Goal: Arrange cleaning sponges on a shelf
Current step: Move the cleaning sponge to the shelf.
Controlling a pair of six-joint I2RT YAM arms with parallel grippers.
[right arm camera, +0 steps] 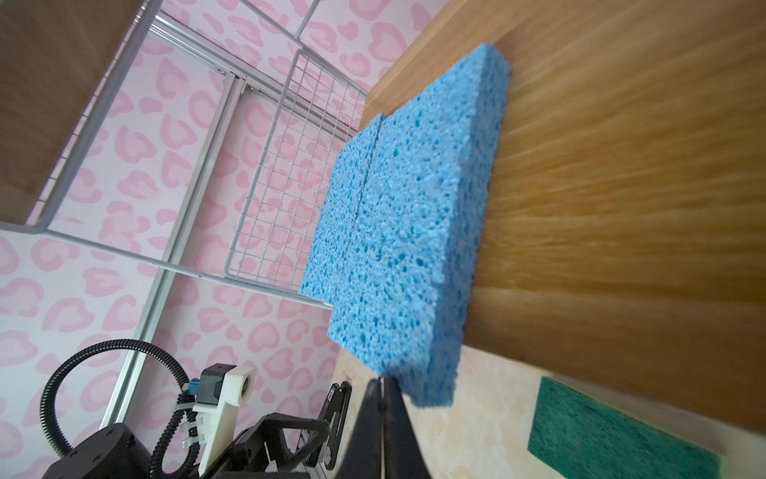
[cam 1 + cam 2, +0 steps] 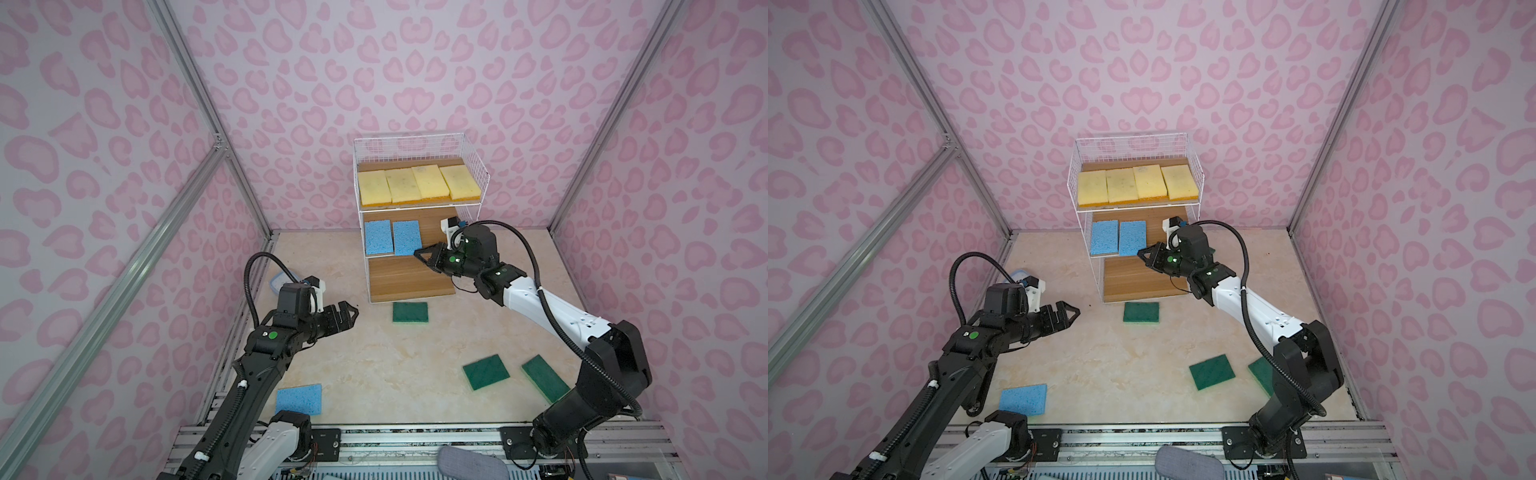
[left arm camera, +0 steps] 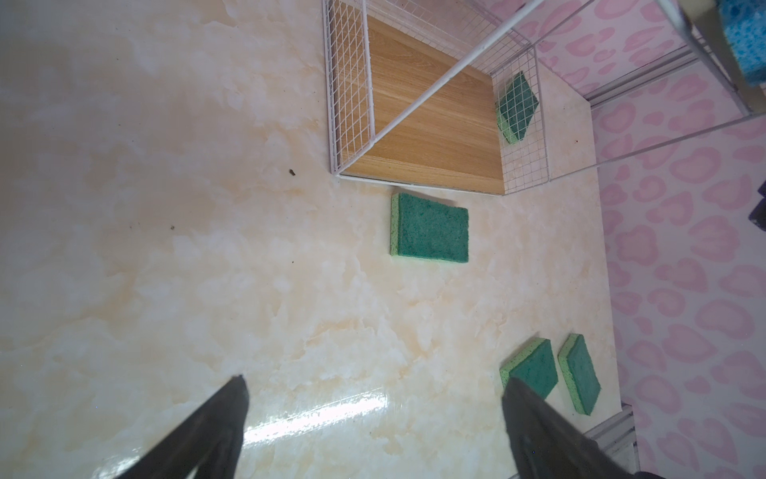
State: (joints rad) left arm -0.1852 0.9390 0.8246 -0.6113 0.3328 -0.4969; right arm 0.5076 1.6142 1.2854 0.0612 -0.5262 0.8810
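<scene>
While the left arm [image 2: 257, 374] lies low across the lower left of both top views, the left claw [image 2: 348, 314] hangs open over the desk [image 2: 374, 365], holding nothing. Right arm [image 2: 540, 307] stretches from lower right to the shelf [image 2: 405, 278] at centre. Right claw [image 2: 419, 252] closed, tips at the front corner of the blue sponges [image 2: 407, 237], a pair lying flat side by side on the middle tier. Top tier: four yellow sponges [image 2: 430, 181] in a row. On desk: three green sponges [image 2: 410, 312], one just below the shelf and two at lower right; a loose blue sponge [image 2: 298, 399] at lower left.

Left wrist: left claw [image 3: 373, 379] fingers spread wide. A fourth green sponge [image 3: 518, 103] shows through the shelf's [image 3: 435, 124] side grid.

Right wrist: right claw [image 1: 379, 383] fingers pressed together, gripping nothing, tip at the near corner of the nearer blue sponge, which juts past the board edge.
</scene>
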